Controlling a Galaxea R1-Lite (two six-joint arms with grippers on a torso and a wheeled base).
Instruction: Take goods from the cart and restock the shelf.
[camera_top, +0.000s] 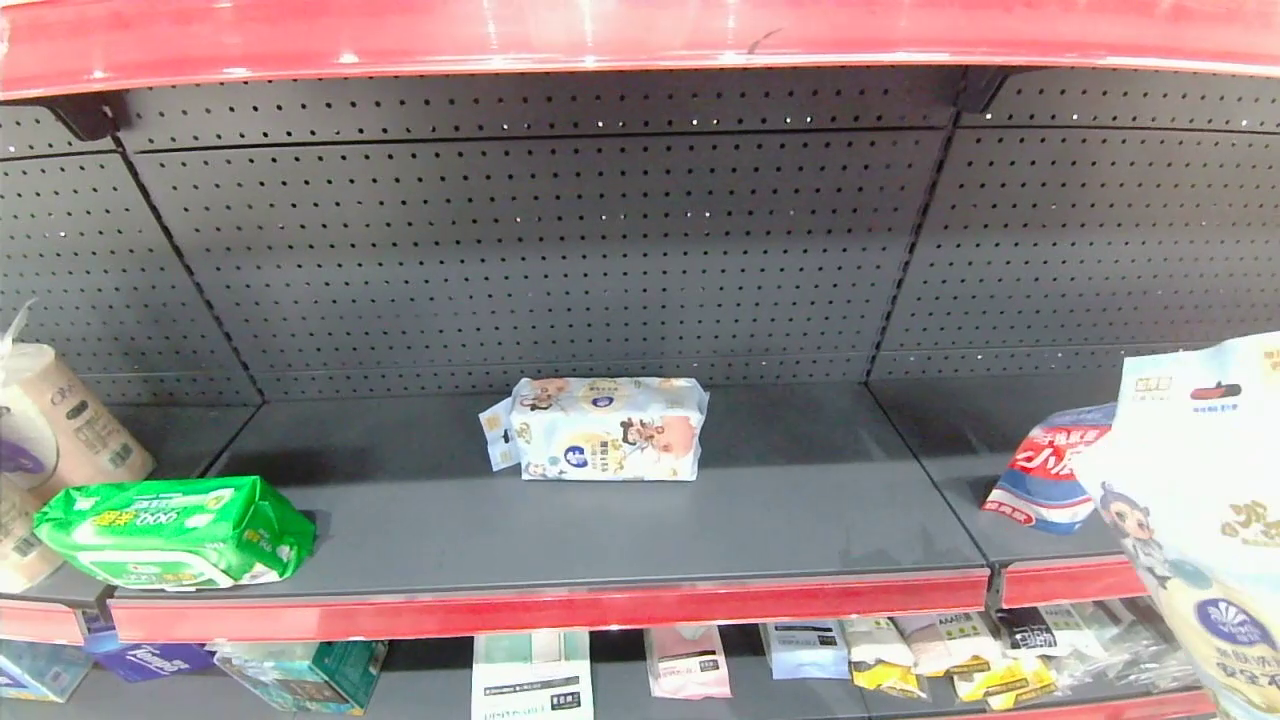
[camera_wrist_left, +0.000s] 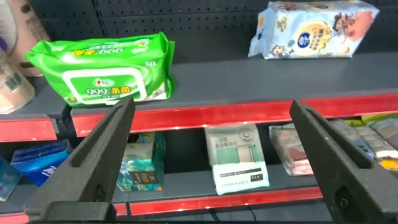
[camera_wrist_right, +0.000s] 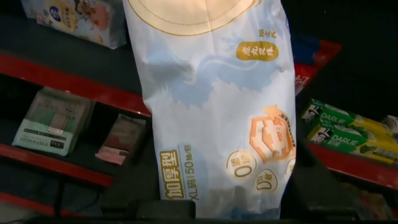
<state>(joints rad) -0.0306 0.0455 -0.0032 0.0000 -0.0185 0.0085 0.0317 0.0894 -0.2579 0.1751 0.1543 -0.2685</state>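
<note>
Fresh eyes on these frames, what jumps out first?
The big white pack at the right edge of the head view, gripped by the right gripper in front of the shelving. Next, the lone cartoon-printed tissue pack in the middle of the grey shelf, and the bright green wipes pack at its front left corner.

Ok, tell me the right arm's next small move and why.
Probably carry the white pack leftward onto the bare stretch of the shelf: the right end effector grips it, and room lies between the cartoon-printed pack and the red-and-blue bag.
</note>
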